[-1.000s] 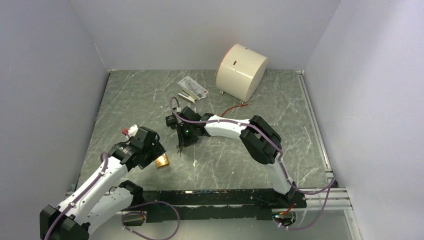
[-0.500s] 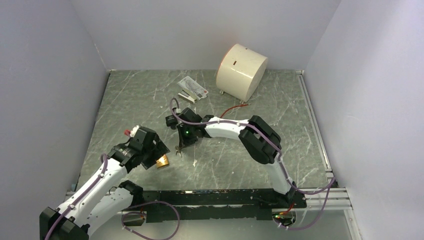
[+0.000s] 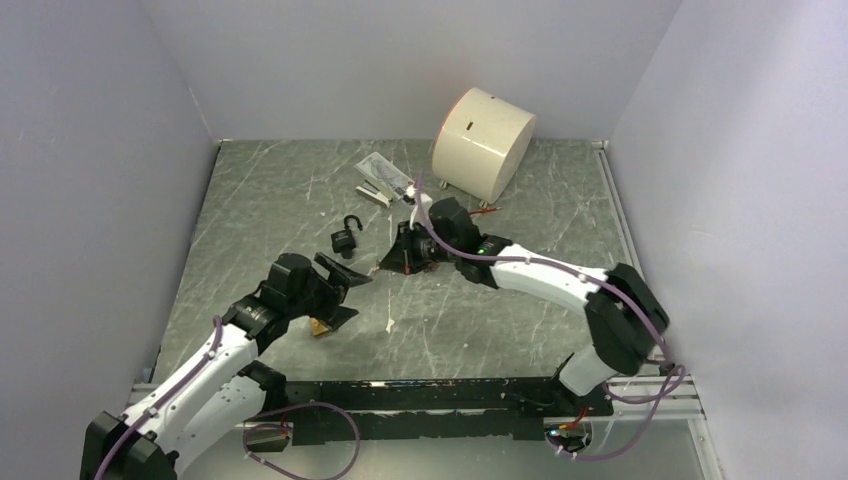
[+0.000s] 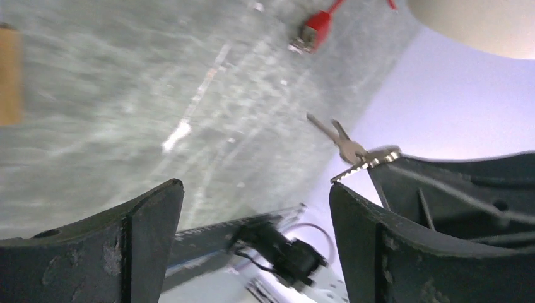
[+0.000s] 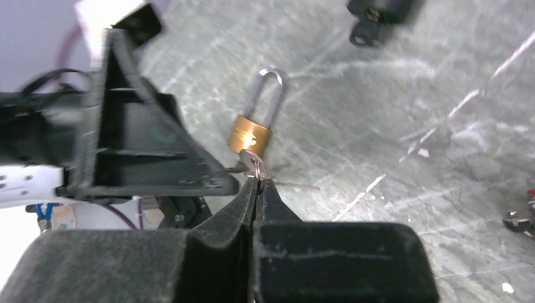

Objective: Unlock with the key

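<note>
A brass padlock [image 3: 320, 326] lies flat on the table; it also shows in the right wrist view [image 5: 250, 130], shackle closed. My left gripper [image 3: 350, 295] is open just above and right of it, holding nothing; its jaws stand wide apart in the left wrist view [image 4: 255, 189]. My right gripper [image 3: 393, 261] is shut on the ring of a small bunch of keys [image 5: 255, 165], held above the table close to the left gripper's upper finger [image 5: 145, 151]. The keys [image 4: 349, 149] hang beside that finger in the left wrist view.
A black padlock [image 3: 345, 238] with an open shackle lies left of the right gripper. A cream cylinder [image 3: 483, 142], a red cable [image 3: 462, 217] and a small printed packet [image 3: 384, 179] sit at the back. A white speck [image 3: 388, 324] lies mid-table.
My right arm has swung right and back from the black padlock and now points left, holding the keys. My left gripper has turned toward it and opened. The brass padlock stays put.
</note>
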Action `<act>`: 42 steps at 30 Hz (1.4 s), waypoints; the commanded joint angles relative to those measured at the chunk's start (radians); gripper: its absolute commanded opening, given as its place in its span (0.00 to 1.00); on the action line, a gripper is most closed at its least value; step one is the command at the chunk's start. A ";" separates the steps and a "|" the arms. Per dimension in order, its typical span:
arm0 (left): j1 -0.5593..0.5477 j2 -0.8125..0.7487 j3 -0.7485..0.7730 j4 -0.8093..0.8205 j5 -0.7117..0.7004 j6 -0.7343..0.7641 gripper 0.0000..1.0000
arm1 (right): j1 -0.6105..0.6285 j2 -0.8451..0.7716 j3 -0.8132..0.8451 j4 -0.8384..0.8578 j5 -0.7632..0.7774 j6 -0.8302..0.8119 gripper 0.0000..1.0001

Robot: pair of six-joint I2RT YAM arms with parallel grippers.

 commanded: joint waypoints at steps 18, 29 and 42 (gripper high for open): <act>0.003 0.064 0.149 0.181 0.016 -0.041 0.80 | -0.063 -0.256 -0.064 0.014 0.002 0.004 0.00; 0.004 0.281 0.207 0.475 0.269 0.156 0.79 | -0.096 -0.286 -0.051 0.006 -0.078 0.073 0.00; 0.004 0.319 0.133 0.812 0.354 0.094 0.88 | -0.119 -0.317 -0.035 -0.017 -0.156 0.080 0.00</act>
